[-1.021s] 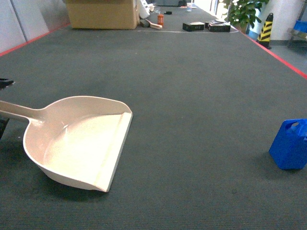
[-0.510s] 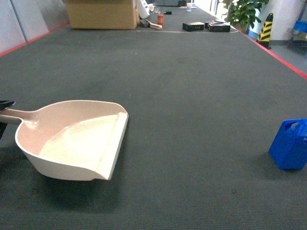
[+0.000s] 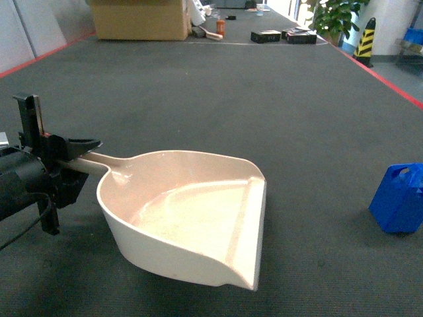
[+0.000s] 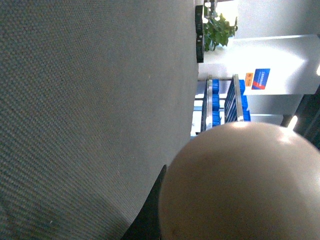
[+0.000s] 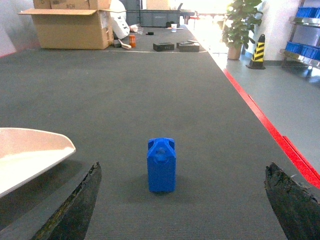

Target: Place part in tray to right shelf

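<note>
Head view. The left gripper [image 3: 66, 160] was clamped on the long handle of the cream tray [image 3: 192, 221], whose scoop appeared to ride above the grey carpet [image 3: 264, 99] with its open mouth turned toward the blue part [image 3: 398, 198]. The part stood upright on the carpet near the right edge of the view, well apart from the tray. The tray was empty, so loading the part and carrying it to the right shelf both remained to be done. Open carpet lay between tray and part; a cardboard box [image 3: 140, 18] and a striped post [image 3: 365, 41] stood far off.

Left wrist view. The rounded back of the tray [image 4: 240, 185] filled the lower right. The fingers themselves were hidden, so the grip could not be read here. A steel rack with blue crates [image 4: 222, 102] showed beyond the carpet's far edge.

Right wrist view. The right gripper [image 5: 182, 205] was spread wide and empty, its two dark fingertips [image 5: 75, 207] framing the part [image 5: 161, 165], which stood ahead and centred between them, untouched. The tray's rim [image 5: 35, 150] entered from the left. A red floor line [image 5: 260, 120] bounded the carpet to the right.
</note>
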Robot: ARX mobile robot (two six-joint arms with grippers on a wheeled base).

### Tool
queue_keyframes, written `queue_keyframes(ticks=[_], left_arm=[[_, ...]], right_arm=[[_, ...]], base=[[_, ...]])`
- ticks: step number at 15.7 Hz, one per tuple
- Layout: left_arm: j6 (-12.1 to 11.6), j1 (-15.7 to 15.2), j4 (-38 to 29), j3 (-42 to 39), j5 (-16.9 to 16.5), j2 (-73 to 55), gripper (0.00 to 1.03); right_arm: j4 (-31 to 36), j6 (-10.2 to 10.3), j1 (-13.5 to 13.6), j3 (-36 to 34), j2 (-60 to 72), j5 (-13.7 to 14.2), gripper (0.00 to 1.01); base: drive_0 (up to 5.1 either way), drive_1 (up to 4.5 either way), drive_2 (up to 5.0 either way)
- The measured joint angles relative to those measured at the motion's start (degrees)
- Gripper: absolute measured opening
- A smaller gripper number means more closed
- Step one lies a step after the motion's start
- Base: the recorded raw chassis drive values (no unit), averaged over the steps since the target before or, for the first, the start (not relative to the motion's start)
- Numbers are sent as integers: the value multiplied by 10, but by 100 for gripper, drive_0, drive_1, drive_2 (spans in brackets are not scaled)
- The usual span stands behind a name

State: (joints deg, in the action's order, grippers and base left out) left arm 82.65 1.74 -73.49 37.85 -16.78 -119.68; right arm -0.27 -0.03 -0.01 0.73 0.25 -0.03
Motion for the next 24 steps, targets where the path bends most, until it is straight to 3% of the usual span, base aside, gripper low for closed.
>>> queue_keyframes(ticks=[2, 14, 16, 19, 23, 24], left_arm=[[22, 25, 2, 0, 29, 17, 14], [69, 73, 1, 10, 63, 44, 14], [75, 96, 2, 2, 60, 63, 14], [78, 117, -1, -5, 30, 76, 14], [84, 112, 1, -10, 28, 65, 14], [84, 112, 2, -10, 27, 65, 14]], right_arm=[[0, 0, 0, 0, 0, 0, 98], [0, 0, 0, 0, 0, 0, 98], [0, 0, 0, 0, 0, 0, 98], [0, 0, 0, 0, 0, 0, 98], [0, 0, 0, 0, 0, 0, 98], [-27, -22, 42, 20, 74, 127, 98]], base=[[0, 0, 0], [0, 0, 0], [0, 0, 0], [0, 0, 0], [0, 0, 0], [0, 0, 0]])
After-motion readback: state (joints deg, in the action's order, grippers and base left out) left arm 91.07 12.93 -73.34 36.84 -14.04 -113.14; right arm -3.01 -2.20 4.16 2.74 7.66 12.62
